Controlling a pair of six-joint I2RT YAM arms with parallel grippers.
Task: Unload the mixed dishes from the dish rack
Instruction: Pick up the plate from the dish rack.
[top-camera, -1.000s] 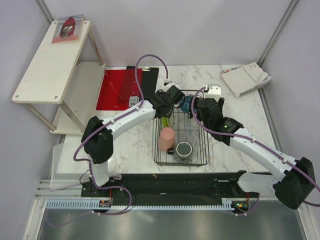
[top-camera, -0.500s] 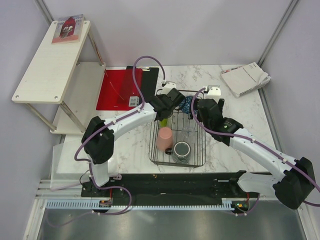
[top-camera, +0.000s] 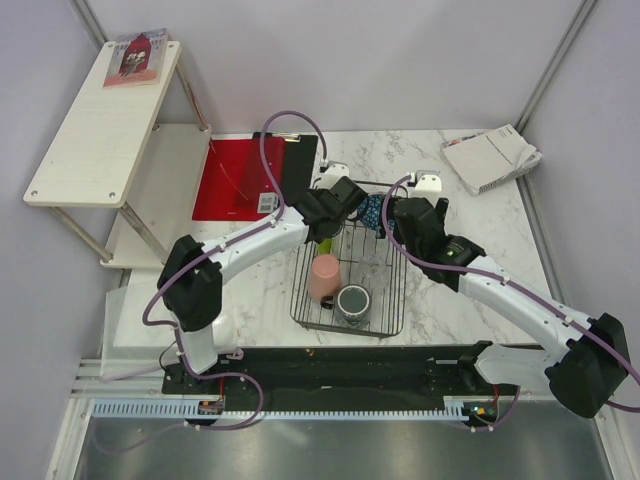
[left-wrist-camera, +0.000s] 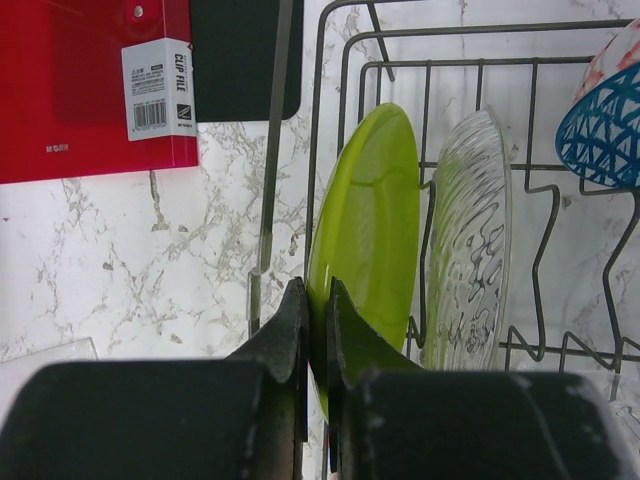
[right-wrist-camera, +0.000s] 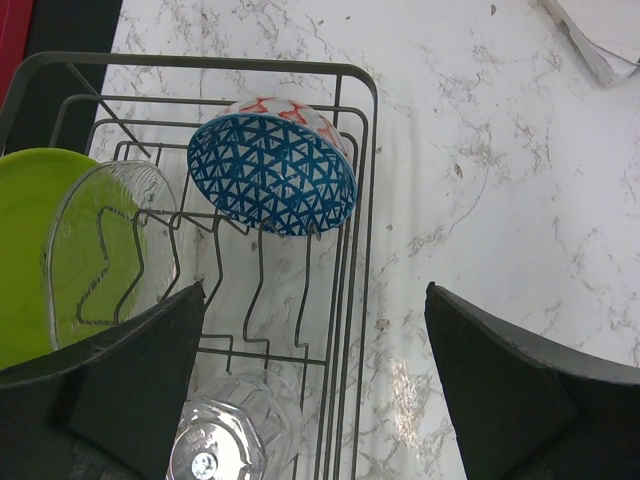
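The black wire dish rack (top-camera: 345, 331) stands between my two arms. My left gripper (left-wrist-camera: 317, 300) is shut on the near rim of the lime-green plate (left-wrist-camera: 370, 220), which stands on edge in the rack beside a clear ribbed plate (left-wrist-camera: 468, 240). My right gripper (right-wrist-camera: 312, 300) hangs open above the rack's right side, holding nothing. Below it the blue patterned bowl (right-wrist-camera: 272, 170) leans on the wires and the clear drinking glass (right-wrist-camera: 235, 440) lies nearer. The pink cup (top-camera: 323, 277) and dark grey mug (top-camera: 352, 303) sit in the rack's near half.
A red clipboard (left-wrist-camera: 70, 90) lies on the marble left of the rack. A stack of papers (top-camera: 490, 157) sits at the back right. A wooden shelf unit (top-camera: 100, 120) stands at the far left.
My left gripper has closed on the green plate's rim. The rack with its dishes has slid and turned a little to the left. The right gripper stays open.
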